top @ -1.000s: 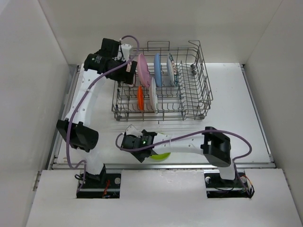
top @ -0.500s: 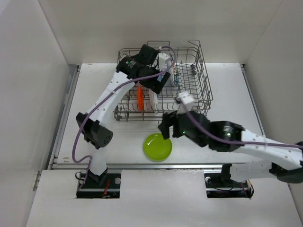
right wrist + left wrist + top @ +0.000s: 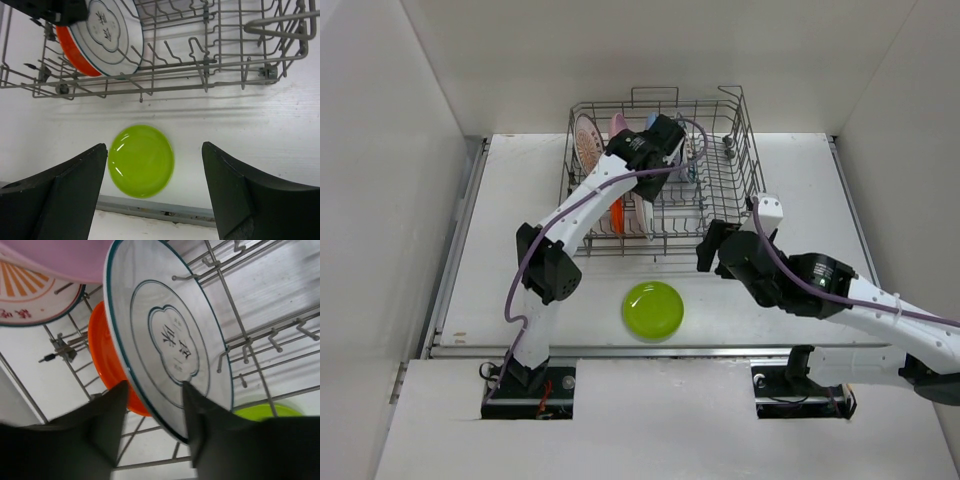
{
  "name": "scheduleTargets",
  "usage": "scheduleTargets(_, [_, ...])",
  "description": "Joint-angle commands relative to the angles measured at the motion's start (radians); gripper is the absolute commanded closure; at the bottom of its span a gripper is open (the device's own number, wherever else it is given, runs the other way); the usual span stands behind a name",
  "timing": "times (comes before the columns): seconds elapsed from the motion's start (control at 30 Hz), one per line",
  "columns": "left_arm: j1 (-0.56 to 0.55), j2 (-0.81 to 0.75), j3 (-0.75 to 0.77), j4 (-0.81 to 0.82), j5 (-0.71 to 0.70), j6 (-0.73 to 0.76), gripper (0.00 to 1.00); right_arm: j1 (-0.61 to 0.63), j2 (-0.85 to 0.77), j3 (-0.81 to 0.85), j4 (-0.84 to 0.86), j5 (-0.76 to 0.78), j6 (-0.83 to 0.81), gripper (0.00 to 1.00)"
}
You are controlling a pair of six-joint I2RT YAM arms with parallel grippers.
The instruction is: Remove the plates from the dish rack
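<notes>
The grey wire dish rack (image 3: pixel 745 170) stands at the back of the table. My left gripper (image 3: pixel 154 385) reaches down into it, shut on the upper edge of an upright white plate with a teal rim (image 3: pixel 170 340), one finger on each face. An orange plate (image 3: pixel 102 360) stands just to its left, with a pink plate (image 3: pixel 65 255) and a red-patterned white plate (image 3: pixel 30 295) further back. A lime green plate (image 3: pixel 653 310) lies flat on the table in front of the rack. My right gripper (image 3: pixel 154 146) hovers open beyond that plate and to its right, holding nothing.
The rack's right end shows only bare upright tines (image 3: pixel 200 62). A metal strip (image 3: pixel 165 212) runs along the table's near edge, just in front of the green plate. White walls enclose the table on the left, right and back.
My left arm has swung right and deeper into the rack, and its jaws have narrowed around the white plate. My right arm has drawn back to the right, leaving the lime green plate on the table.
</notes>
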Motion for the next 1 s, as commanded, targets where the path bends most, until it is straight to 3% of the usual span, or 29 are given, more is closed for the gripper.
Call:
scheduleTargets(0.0, [0.001,-0.008,0.05,-0.046,-0.078,-0.048,0.65,-0.006,-0.026,-0.02,-0.031,0.038,0.075,0.18])
scheduleTargets(0.03, [0.001,-0.008,0.05,-0.046,-0.078,-0.059,0.8,-0.006,-0.026,-0.02,-0.031,0.038,0.084,0.18])
scheduleTargets(0.17, [0.001,-0.03,0.073,-0.033,-0.108,-0.102,1.0,-0.006,-0.035,-0.029,-0.031,0.038,0.093,0.18])
scheduleTargets(0.6, [0.001,-0.206,0.185,0.121,-0.207,-0.085,1.0,-0.039,0.043,-0.049,-0.031,0.081,0.103,0.18])
scheduleTargets(0.77, [-0.008,-0.301,0.217,0.122,-0.28,-0.039,1.0,-0.085,0.086,0.066,-0.068,0.101,0.169,0.18])
scheduleTargets(0.87, [0.076,-0.403,0.217,0.108,-0.294,-0.039,1.0,-0.142,0.104,0.166,-0.068,0.119,0.169,0.18])
scheduleTargets(0.97, [0.168,-0.512,0.15,0.074,-0.265,-0.05,1.0,-0.225,0.179,0.281,-0.077,0.128,0.063,0.18])
